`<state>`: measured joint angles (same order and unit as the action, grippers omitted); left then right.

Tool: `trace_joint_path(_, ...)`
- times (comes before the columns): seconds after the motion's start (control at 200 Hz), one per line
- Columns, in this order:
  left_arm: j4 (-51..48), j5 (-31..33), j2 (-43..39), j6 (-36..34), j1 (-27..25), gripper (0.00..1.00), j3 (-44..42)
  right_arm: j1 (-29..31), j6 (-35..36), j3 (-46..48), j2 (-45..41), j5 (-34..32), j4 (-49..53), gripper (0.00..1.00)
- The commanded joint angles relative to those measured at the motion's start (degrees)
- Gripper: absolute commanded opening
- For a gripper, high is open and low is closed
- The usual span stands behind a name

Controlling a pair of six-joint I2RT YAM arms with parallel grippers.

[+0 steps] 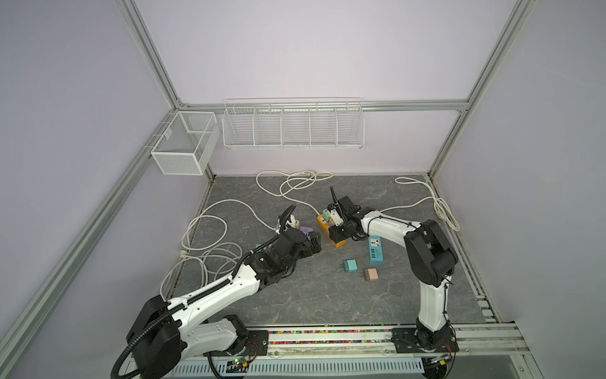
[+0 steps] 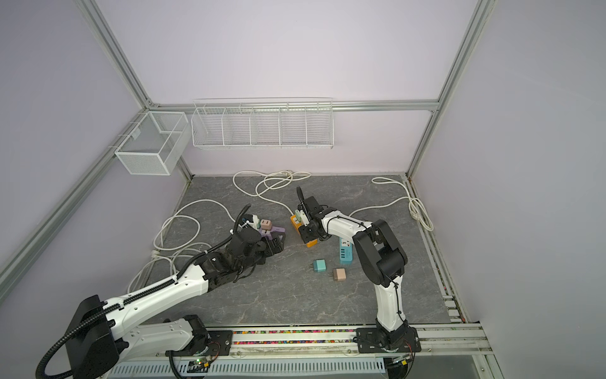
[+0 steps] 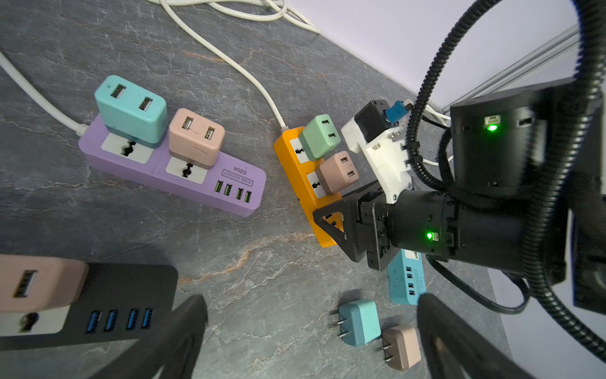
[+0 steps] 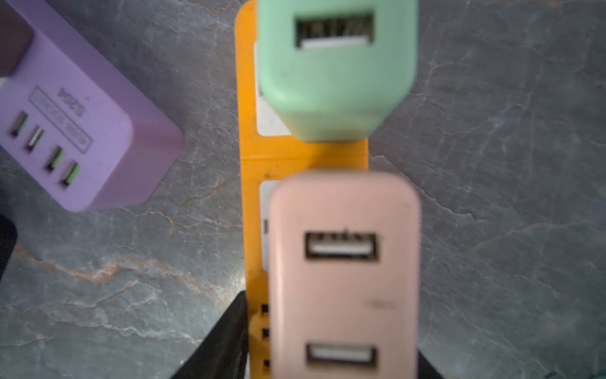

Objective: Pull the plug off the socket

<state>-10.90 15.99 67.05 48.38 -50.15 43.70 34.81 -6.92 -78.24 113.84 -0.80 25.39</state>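
Observation:
An orange socket strip (image 1: 339,243) (image 4: 249,164) lies mid-table with a green plug (image 4: 334,75) and a pink plug (image 4: 344,279) (image 3: 336,172) standing in it. My right gripper (image 4: 328,344) (image 1: 336,231) points down over the strip's USB end, beside the pink plug. One finger (image 4: 226,334) presses against the strip's side. The other is mostly hidden behind the pink plug. My left gripper (image 3: 311,328) (image 1: 313,244) hangs open over bare table left of the strip, holding nothing.
A purple strip (image 3: 170,170) carries a teal and a pink plug. A black strip (image 3: 124,295) with a pink plug lies under my left arm. A blue strip (image 1: 375,251) and two loose plugs, teal (image 1: 351,265) and pink (image 1: 370,274), lie nearby. White cables (image 1: 210,229) loop behind.

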Motion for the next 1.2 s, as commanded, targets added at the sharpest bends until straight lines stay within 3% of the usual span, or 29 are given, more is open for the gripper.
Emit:
trace_joint_path(0.0, 1.53, -1.09, 0.92, 1.03, 0.32, 0.99, -0.82, 0.03, -2.89, 4.00, -2.53, -3.15, 4.48, 0.48)
trace_joint_path(0.84, 7.47, -6.82, 4.17, 1.07, 0.32, 0.99, -1.78, -2.92, -14.40, 23.75, -17.17, -6.56, 4.30, 0.48)
trace_joint_path(1.035, 7.65, -7.72, 4.91, 1.04, 0.36, 0.99, -1.01, -2.91, -14.71, 24.12, -19.56, -5.67, 3.88, 0.54)
trace_joint_path(1.2, 8.47, -8.60, 5.62, 1.43, 0.32, 1.00, -0.50, -2.82, -14.24, 24.00, -22.98, -5.38, 4.00, 0.66)
